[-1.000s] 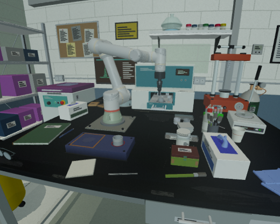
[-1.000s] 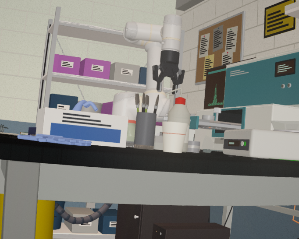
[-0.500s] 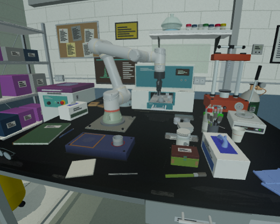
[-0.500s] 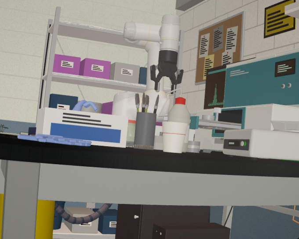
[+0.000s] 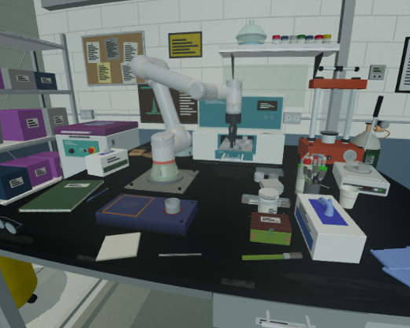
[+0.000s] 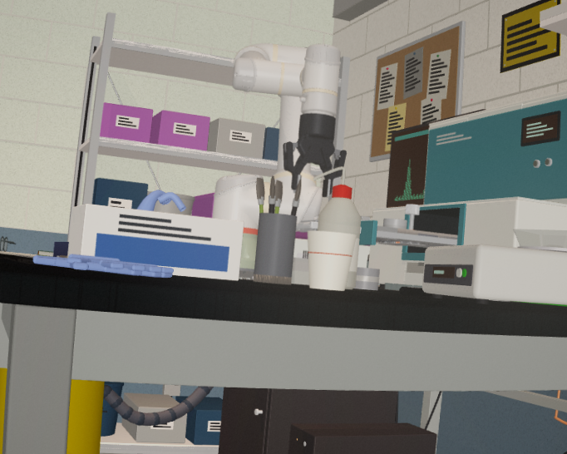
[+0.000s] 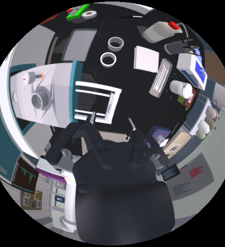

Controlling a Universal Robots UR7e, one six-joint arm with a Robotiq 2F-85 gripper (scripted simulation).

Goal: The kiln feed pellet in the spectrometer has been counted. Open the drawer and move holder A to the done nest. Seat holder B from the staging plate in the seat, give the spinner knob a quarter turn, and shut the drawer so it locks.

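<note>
My open, empty gripper [image 7: 111,125] hangs above the white handle [image 7: 97,103] of the spectrometer drawer [image 5: 236,150], which stands pulled out from the teal and white spectrometer [image 5: 239,130]. In the drawer tray a grey ring holder [image 7: 40,99] sits in the seat, with the spinner knob [image 7: 29,77] beside it. Two more grey rings [image 7: 108,59] [image 7: 115,43] stand on the black bench in front of the drawer, next to a grey plate [image 7: 79,44].
A glove box [image 5: 327,226] stands at the bench's near right, with a paper cup [image 5: 348,196], a pen cup [image 5: 312,181] and a squeeze bottle [image 6: 339,212] around it. A white jar [image 5: 268,199], a small balance [image 5: 360,177] and a press [image 5: 333,118] crowd the right.
</note>
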